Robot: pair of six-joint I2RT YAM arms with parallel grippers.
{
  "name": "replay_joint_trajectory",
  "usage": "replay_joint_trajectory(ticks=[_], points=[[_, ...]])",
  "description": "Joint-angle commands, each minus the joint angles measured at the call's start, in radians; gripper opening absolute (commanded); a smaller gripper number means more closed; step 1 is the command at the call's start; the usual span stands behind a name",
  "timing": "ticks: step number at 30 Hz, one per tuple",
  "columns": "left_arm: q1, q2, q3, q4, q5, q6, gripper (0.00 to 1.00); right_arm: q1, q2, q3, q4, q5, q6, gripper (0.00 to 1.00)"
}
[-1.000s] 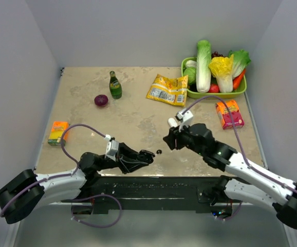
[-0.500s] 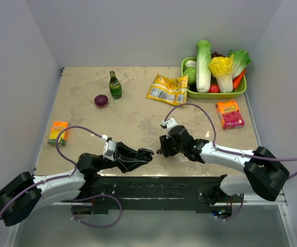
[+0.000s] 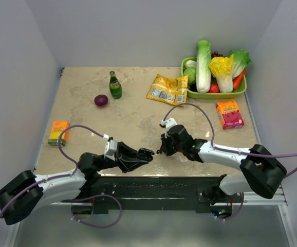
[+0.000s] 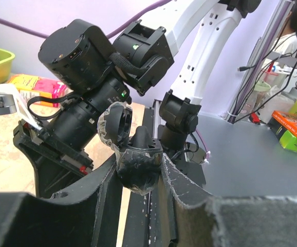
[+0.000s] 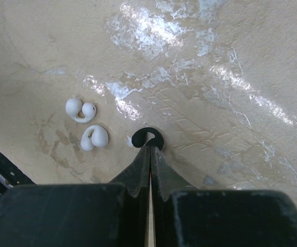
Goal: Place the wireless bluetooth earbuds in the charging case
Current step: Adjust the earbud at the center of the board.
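right gripper (image 5: 149, 150): fingers pressed together, tips down on the table (image 5: 215, 77) and touching a small black loop (image 5: 147, 138); we cannot tell whether they have any bite on it. a second ago this arm was raised and further right, with the loop lying bare. it has since dropped and reached in, then barely moved. two white earbuds (image 5: 80, 109) lie just beside the loop, touched by nothing. left gripper (image 4: 141, 172) unchanged, clamped on a dark case (image 4: 138, 157) with its lid (image 4: 112, 121) open. we judge a pickup is under way, with nothing yet carried toward the case.
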Motion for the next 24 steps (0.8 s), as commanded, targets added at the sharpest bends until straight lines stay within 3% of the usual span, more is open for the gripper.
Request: replay_joint_trajectory(ticks=[1,24], points=[[-0.006,0.025,-0.161,0.537,-0.014,0.03,0.0,-0.002,0.003,-0.021,0.043,-0.023,0.021,0.0],[-0.008,0.071,-0.19,0.605,-0.011,0.012,0.0,-0.002,0.152,0.04,0.02,0.015,0.11,0.0]])
